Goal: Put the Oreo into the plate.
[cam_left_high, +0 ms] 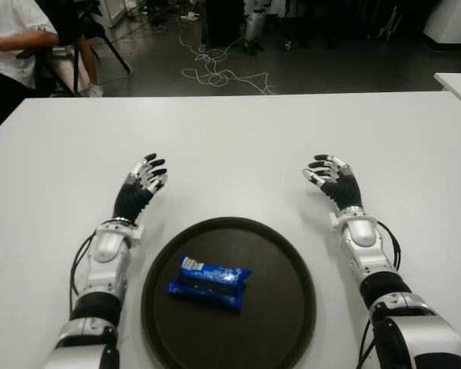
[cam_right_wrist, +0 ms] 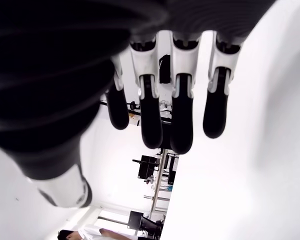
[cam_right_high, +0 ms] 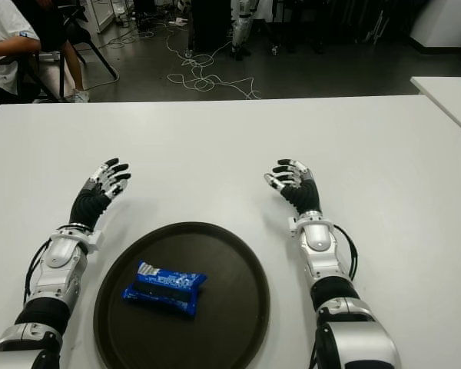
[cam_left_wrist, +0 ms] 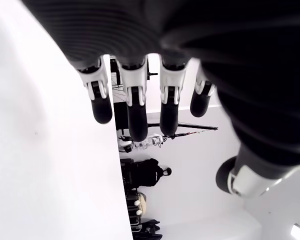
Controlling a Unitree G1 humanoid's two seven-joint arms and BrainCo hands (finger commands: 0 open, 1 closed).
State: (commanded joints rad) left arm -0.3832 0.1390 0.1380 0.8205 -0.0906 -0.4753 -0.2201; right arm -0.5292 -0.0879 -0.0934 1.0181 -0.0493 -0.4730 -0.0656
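A blue Oreo pack (cam_left_high: pixel 208 282) lies inside the round dark brown plate (cam_left_high: pixel 284 307) near the table's front edge, a little left of the plate's middle. My left hand (cam_left_high: pixel 144 180) shows to the left of the plate and beyond its far rim, fingers relaxed and holding nothing. My right hand (cam_left_high: pixel 329 175) shows to the right of the plate at the same depth, fingers likewise spread and empty. Both wrist views show only bare fingers (cam_left_wrist: pixel 134 107) (cam_right_wrist: pixel 181 120) with nothing between them.
The white table (cam_left_high: pixel 238 138) stretches far ahead of both hands. A person in a white shirt (cam_left_high: pixel 8 38) sits beyond the table's far left corner. Cables (cam_left_high: pixel 215 73) lie on the floor behind. A second white table edge (cam_left_high: pixel 457 81) shows at the far right.
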